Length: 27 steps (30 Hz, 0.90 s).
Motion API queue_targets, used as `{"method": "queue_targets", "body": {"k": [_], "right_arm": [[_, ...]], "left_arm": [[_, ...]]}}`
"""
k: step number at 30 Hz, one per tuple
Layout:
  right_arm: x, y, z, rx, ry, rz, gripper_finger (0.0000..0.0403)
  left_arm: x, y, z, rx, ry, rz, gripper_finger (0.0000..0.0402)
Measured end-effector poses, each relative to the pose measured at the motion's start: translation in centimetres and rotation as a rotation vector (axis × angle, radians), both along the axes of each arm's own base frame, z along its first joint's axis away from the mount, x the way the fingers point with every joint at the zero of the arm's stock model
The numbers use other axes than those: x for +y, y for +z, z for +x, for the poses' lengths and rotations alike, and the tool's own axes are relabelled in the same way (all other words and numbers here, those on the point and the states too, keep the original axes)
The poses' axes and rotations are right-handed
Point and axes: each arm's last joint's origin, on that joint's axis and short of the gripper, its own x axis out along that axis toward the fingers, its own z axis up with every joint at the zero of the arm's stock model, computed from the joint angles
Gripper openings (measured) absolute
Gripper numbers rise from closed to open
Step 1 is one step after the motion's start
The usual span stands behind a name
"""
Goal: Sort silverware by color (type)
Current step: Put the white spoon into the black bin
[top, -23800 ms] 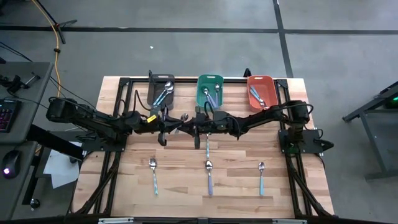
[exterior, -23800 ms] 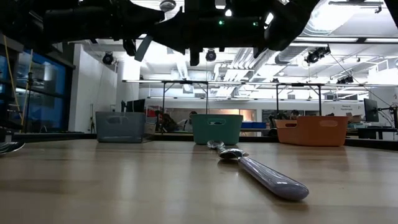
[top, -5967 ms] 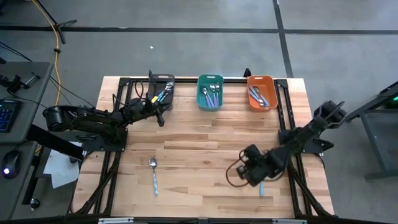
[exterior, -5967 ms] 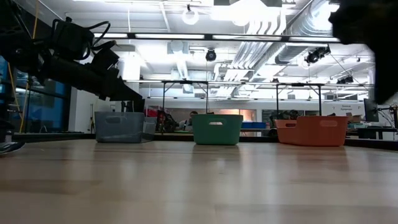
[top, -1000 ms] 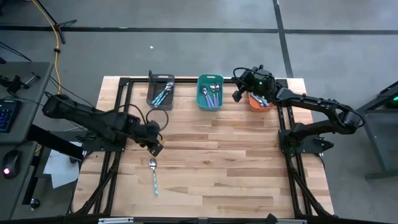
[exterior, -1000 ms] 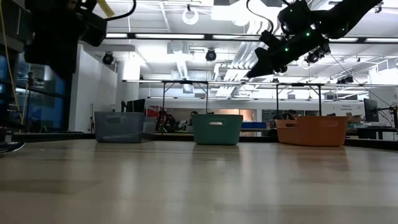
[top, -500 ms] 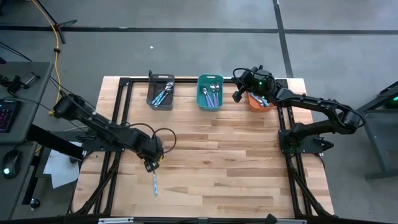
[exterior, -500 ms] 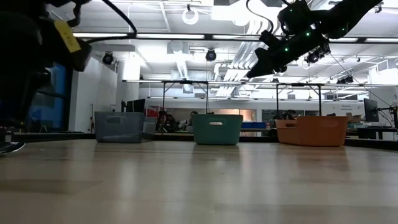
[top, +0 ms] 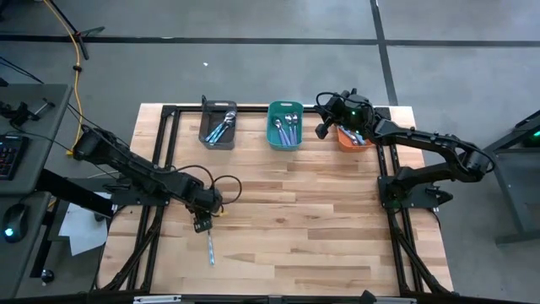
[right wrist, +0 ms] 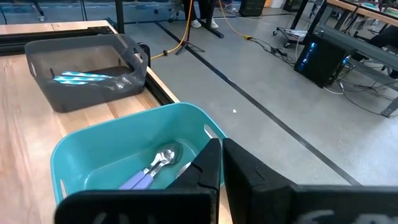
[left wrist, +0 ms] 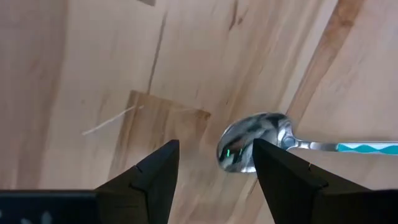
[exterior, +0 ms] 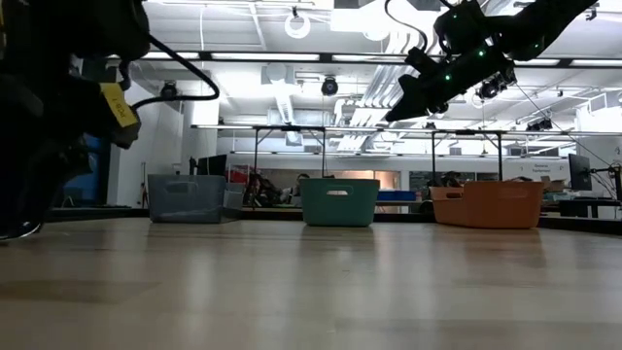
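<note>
One spoon (top: 210, 247) with a metal bowl (left wrist: 252, 149) and a teal-patterned handle (left wrist: 367, 148) lies flat on the wooden table near its front left. My left gripper (top: 202, 223) hangs open just over the spoon's bowl end, its two fingers (left wrist: 155, 180) apart, the bowl a little beyond them. My right gripper (top: 322, 128) is shut and empty, raised between the teal bin (top: 285, 125) and the orange bin (top: 354, 128). Other spoons lie in the bins.
Three bins stand in a row along the far edge: dark grey (top: 218, 125) holding blue-handled spoons (right wrist: 81, 77), teal (right wrist: 99, 155) holding lilac-handled ones (right wrist: 146, 174), orange (exterior: 491, 204) at the right. Black frame rails run along the table's sides (top: 160, 160).
My left gripper has gone toward the table's near edge and down, from a spot near the middle left of the table to just over the spoon's bowl. The spoon has stayed where it was. My right arm has moved across to the bins.
</note>
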Motion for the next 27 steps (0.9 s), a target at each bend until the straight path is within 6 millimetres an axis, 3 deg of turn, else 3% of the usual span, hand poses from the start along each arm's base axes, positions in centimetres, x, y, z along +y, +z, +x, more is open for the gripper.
{"method": "queue_targets", "body": {"k": [8,22,27], "right_arm": [[0.00,0.00,0.00,0.000,0.000,0.000,0.0000],[0.00,0.00,0.00,0.000,0.000,0.000,0.0000],[0.00,0.01,0.00,-0.002,-0.001,0.002,0.0000]], "left_arm": [[-0.02,-0.94,-0.46,-0.028,-0.048,-0.027,0.0183],[-0.30,-0.84,-0.21,-0.067,-0.132,-0.074,0.0020],[-0.30,-0.43,-0.03,-0.085,-0.133,-0.060,0.0008]]}}
